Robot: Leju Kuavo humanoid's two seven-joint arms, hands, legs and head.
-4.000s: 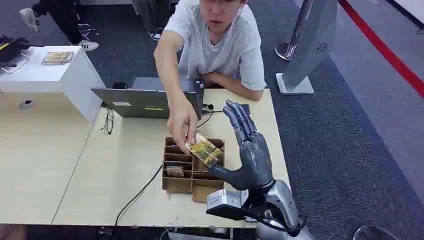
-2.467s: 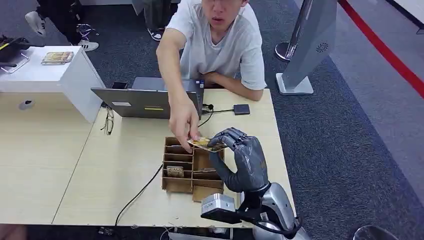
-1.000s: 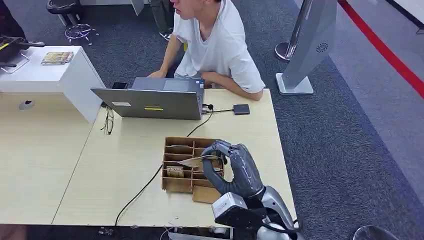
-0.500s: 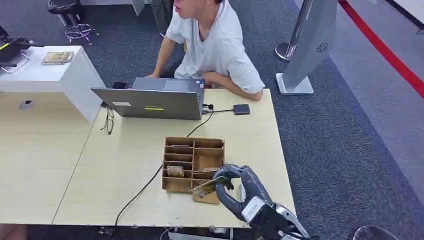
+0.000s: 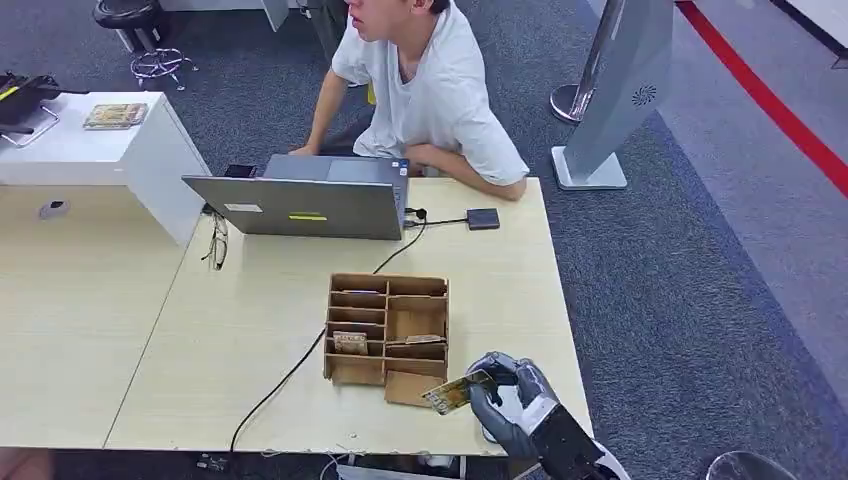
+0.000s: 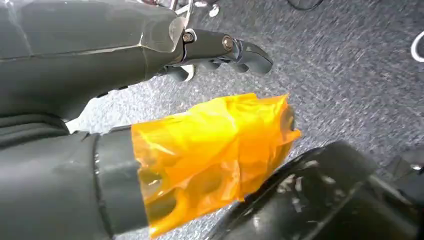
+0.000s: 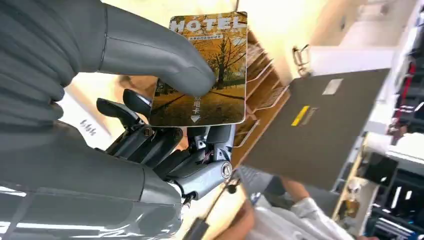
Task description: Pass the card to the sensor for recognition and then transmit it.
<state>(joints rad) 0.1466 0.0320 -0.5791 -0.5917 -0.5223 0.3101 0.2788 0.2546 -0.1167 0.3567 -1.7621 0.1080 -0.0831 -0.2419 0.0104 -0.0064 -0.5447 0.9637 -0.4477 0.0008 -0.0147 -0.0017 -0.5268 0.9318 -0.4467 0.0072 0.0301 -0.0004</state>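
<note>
My right hand (image 5: 522, 408) is low over the table's near right corner and pinches a card (image 5: 458, 392) that sticks out to the left, near the wooden organiser (image 5: 388, 325). The right wrist view shows the card (image 7: 205, 75) close up: an autumn tree picture with "HOTEL" printed on it, clamped between the thumb and the dark fingers (image 7: 165, 150) of my right hand (image 7: 100, 100). A white flat thing (image 5: 503, 396) lies on the table under that hand. A small black box (image 5: 483, 218) on a cable sits beside the laptop. My left hand (image 6: 125, 100) hangs over the carpet, holding nothing, its thumb wrapped in orange tape.
A person in a white shirt sits behind the open laptop (image 5: 300, 205) at the far edge of the wooden table (image 5: 250, 330). The organiser holds another card (image 5: 350, 342). A black cable (image 5: 285, 380) runs across the table. Glasses (image 5: 215, 245) lie left of the laptop.
A person put the card between my right hand's fingers, then turned back to the laptop. My right hand closed on it and drew back and down to the near table edge.
</note>
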